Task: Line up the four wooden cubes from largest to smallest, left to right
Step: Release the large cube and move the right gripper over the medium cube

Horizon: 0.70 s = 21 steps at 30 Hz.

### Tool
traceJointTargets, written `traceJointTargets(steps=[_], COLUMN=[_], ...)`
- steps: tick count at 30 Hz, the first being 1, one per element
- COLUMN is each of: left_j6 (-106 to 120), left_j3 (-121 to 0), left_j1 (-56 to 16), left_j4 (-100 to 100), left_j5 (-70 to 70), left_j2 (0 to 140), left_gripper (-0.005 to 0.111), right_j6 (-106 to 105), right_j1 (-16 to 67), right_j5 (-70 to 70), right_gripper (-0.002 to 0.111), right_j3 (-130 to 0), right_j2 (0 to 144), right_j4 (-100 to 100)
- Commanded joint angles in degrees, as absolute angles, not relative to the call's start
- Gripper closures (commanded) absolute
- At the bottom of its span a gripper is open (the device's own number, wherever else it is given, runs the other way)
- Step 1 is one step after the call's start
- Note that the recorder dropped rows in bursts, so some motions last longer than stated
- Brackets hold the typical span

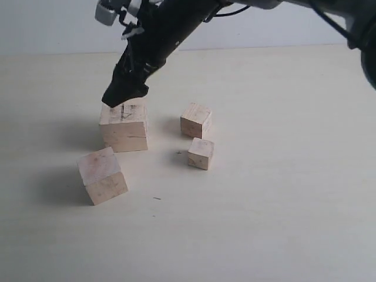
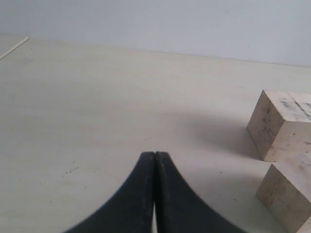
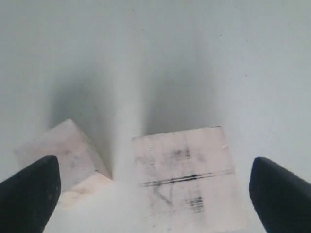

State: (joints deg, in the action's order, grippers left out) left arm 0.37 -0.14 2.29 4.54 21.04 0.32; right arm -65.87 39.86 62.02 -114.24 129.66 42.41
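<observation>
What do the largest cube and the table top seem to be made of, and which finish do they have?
The largest cube looks like pale, unfinished wood. Its faces are matte with faint grain lines, and its top carries dark, pencil-like scribbles. The table looks like cream laminate or painted board, smooth and matte. No clear grain shows, so its core material cannot be told.

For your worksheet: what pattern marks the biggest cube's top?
Dark pencil scribbles on the biggest cube, clearest in the right wrist view.
</observation>
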Motion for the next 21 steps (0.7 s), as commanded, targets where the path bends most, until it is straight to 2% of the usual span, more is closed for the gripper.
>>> traceJointTargets(steps=[1,4,7,13,15,17,21], left_j6=[0.00,0.00,0.00,0.00,0.00,0.00,0.00], left_j3=[0.00,0.00,0.00,0.00,0.00,0.00,0.00], left_j1=[1.97,1.97,1.97,1.97,1.97,1.97,1.97], left_j4=[4.45,4.45,4.45,4.45,4.45,4.45,4.45], left_j5=[20.40,20.40,20.40,20.40,20.40,20.40,20.40], left_j2=[0.00,0.00,0.00,0.00,0.00,0.00,0.00], left_gripper=[0.107,0.107,0.107,0.107,0.107,0.107,0.107], right_j6=[-52.53,-44.03,-36.74,-34.11,-32.24,-27.04,-9.64], right_j1=[39.93,40.12,40.68,42.60,44.02,46.15,51.94], right_j5=[69.62,69.96,69.96,69.96,69.96,69.96,69.36], right_gripper=[0.010,0.023,0.040,0.087,0.099,0.102,0.095], right_j3=[-114.09,-114.09,-114.09,-114.09,-114.09,-114.09,-114.09], right_j2=[126.65,126.00,125.98,125.98,125.98,125.98,125.98], right_j4=[42.76,42.73,41.23,44.34,45.38,43.51,25.54])
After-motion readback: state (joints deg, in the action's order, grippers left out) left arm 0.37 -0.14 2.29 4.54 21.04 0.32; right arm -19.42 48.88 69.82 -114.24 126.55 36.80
